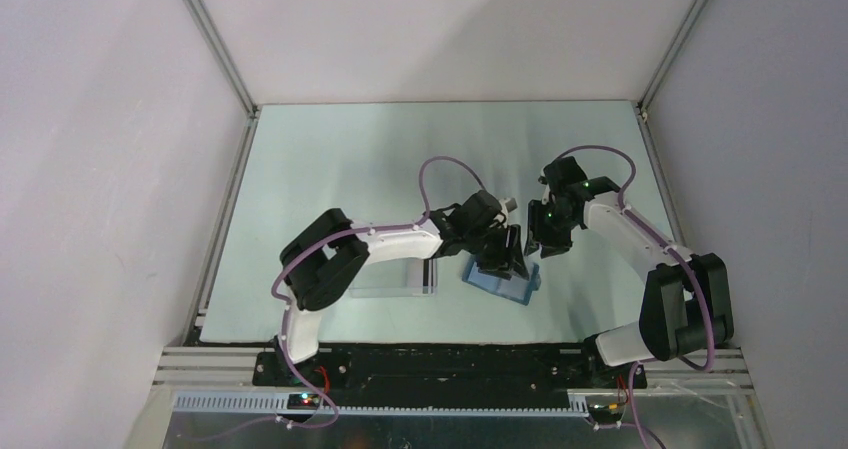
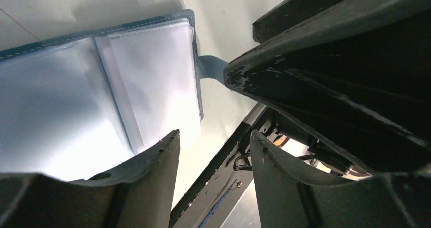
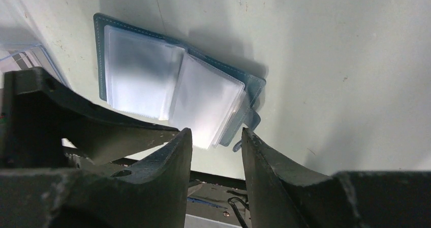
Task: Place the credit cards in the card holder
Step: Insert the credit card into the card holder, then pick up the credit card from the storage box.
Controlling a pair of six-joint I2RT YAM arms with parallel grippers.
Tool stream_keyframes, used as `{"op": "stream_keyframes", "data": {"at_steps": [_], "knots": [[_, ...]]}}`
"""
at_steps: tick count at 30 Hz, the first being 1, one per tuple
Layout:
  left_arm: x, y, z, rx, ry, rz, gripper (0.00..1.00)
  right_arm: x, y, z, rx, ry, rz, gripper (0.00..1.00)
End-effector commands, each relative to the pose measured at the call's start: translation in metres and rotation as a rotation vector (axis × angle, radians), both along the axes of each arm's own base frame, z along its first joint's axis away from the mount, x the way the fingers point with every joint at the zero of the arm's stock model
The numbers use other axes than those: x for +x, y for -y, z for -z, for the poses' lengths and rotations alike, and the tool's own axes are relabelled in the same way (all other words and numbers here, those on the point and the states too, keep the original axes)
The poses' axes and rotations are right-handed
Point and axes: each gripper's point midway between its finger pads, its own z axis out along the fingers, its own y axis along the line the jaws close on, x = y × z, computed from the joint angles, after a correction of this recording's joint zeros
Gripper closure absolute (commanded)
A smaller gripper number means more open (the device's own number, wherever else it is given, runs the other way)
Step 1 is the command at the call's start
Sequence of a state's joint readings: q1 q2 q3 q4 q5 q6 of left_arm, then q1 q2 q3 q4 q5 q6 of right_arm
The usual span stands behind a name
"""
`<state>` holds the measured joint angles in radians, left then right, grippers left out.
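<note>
The teal card holder [image 1: 503, 283] lies open on the table between the arms. Its clear sleeves [image 3: 167, 86] fan upward and its clasp tab [image 2: 211, 67] sticks out to the side. My left gripper [image 1: 503, 254] hovers just over the holder, open, with nothing between its fingers [image 2: 213, 136]. Just right of it, my right gripper [image 1: 545, 231] is also open and empty, its fingertips above the holder's tab end [image 3: 216, 132]. The credit cards seem to lie in the clear box, where a dark stripe [image 1: 431, 275] shows; I cannot make them out singly.
A clear plastic box [image 1: 395, 277] sits left of the holder, under the left forearm; its corner shows in the right wrist view [image 3: 20, 60]. The table's near edge and black base rail [image 1: 450, 359] lie close in front of the holder.
</note>
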<state>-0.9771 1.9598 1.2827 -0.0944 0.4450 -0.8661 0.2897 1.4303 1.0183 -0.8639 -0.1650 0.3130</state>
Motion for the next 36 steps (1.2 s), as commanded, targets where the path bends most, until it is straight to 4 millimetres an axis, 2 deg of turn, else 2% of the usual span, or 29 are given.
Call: {"op": "stream_keyframes", "data": {"at_steps": [1, 7, 14, 16, 17, 18, 19, 20, 21, 22, 23, 25, 27, 30, 36], "knots": [[-0.005, 0.014, -0.007, -0.042, -0.014, 0.031, 0.43, -0.002, 0.002, -0.005, 0.005, 0.011, -0.012, 0.55], [0.001, 0.009, -0.018, -0.053, 0.030, 0.012, 0.39, -0.004, -0.007, -0.002, 0.038, -0.010, -0.043, 0.55], [0.020, -0.010, -0.053, -0.142, 0.123, -0.062, 0.35, -0.011, -0.025, 0.008, 0.058, -0.051, -0.100, 0.56], [0.023, -0.024, -0.054, -0.146, 0.135, -0.090, 0.34, -0.012, -0.031, 0.010, 0.066, -0.059, -0.113, 0.56], [0.028, -0.030, -0.064, -0.165, 0.157, -0.113, 0.34, -0.012, -0.035, 0.011, 0.071, -0.059, -0.119, 0.56], [0.028, -0.038, -0.059, -0.158, 0.155, -0.124, 0.34, -0.013, -0.038, 0.011, 0.078, -0.061, -0.124, 0.56], [0.035, -0.046, -0.075, -0.188, 0.185, -0.151, 0.34, -0.013, -0.042, 0.012, 0.082, -0.063, -0.131, 0.56], [0.034, -0.055, -0.066, -0.168, 0.177, -0.165, 0.34, -0.014, -0.045, 0.012, 0.094, -0.065, -0.132, 0.56], [0.041, -0.064, -0.075, -0.181, 0.196, -0.194, 0.34, -0.013, -0.048, 0.012, 0.103, -0.062, -0.137, 0.56], [0.039, -0.074, -0.068, -0.167, 0.191, -0.207, 0.34, -0.013, -0.052, 0.011, 0.120, -0.061, -0.139, 0.56], [0.045, -0.085, -0.078, -0.182, 0.209, -0.235, 0.34, -0.013, -0.055, 0.011, 0.128, -0.063, -0.144, 0.56], [0.049, -0.106, -0.077, -0.176, 0.213, -0.279, 0.34, -0.013, -0.064, 0.008, 0.147, -0.063, -0.157, 0.57], [0.051, -0.129, -0.070, -0.152, 0.212, -0.322, 0.35, -0.012, -0.075, 0.004, 0.169, -0.064, -0.172, 0.57], [0.048, -0.170, -0.049, -0.033, 0.195, -0.382, 0.36, -0.009, -0.094, -0.003, 0.197, -0.056, -0.201, 0.56], [0.038, -0.215, -0.028, 0.107, 0.201, -0.422, 0.37, -0.010, -0.140, -0.018, 0.294, -0.054, -0.265, 0.56]]}}
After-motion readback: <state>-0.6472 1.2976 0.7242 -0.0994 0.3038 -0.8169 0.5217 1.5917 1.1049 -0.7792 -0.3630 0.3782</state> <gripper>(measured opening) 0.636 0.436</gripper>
